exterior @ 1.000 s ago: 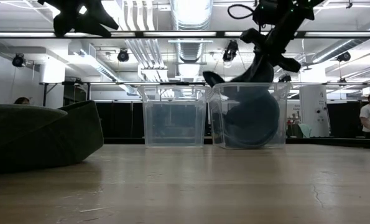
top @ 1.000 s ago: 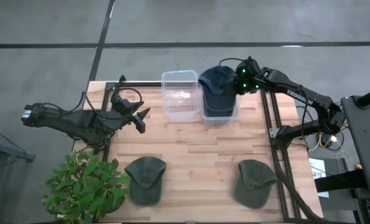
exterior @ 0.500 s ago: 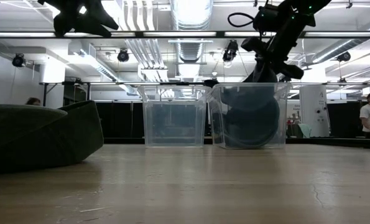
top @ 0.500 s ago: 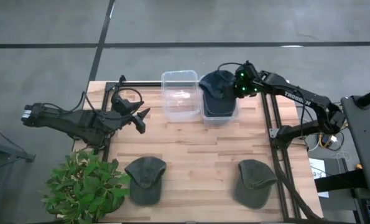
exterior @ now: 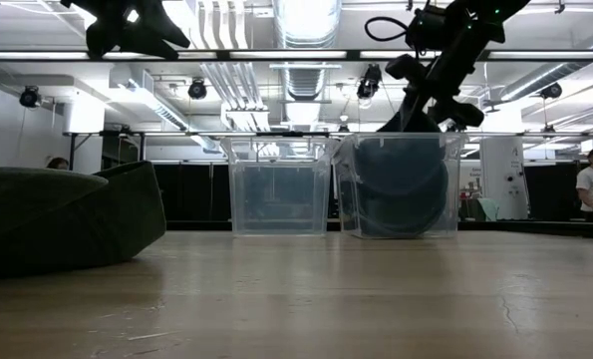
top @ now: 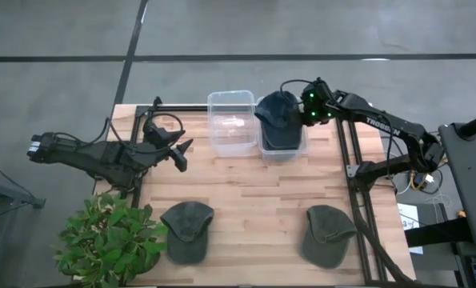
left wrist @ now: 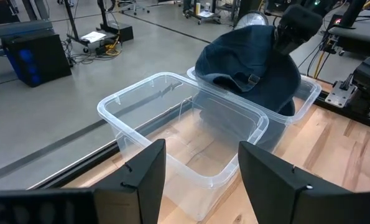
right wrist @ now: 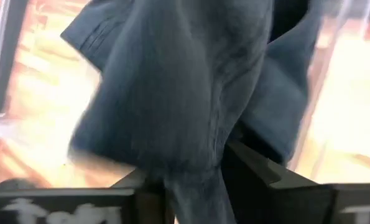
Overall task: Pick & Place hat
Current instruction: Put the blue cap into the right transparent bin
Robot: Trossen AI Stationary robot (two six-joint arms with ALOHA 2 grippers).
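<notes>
The right end effector is at the far side of the worktop, over the right of two clear plastic bins. Dark blue cap cloth lies between its fingers, but whether they grip it cannot be told. The cap sits heaped in that bin, above its rim. The clear bin just left is beside it. The left end effector hangs half open, holding nothing, at the worktop's left. Two green caps lie near, with a potted plant at the near-left corner.

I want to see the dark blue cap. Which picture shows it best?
The left wrist view: the dark blue fabric cap drapes over a clear plastic bin. The high view shows it small, the low view through the wall, the right wrist view blurred.
</notes>
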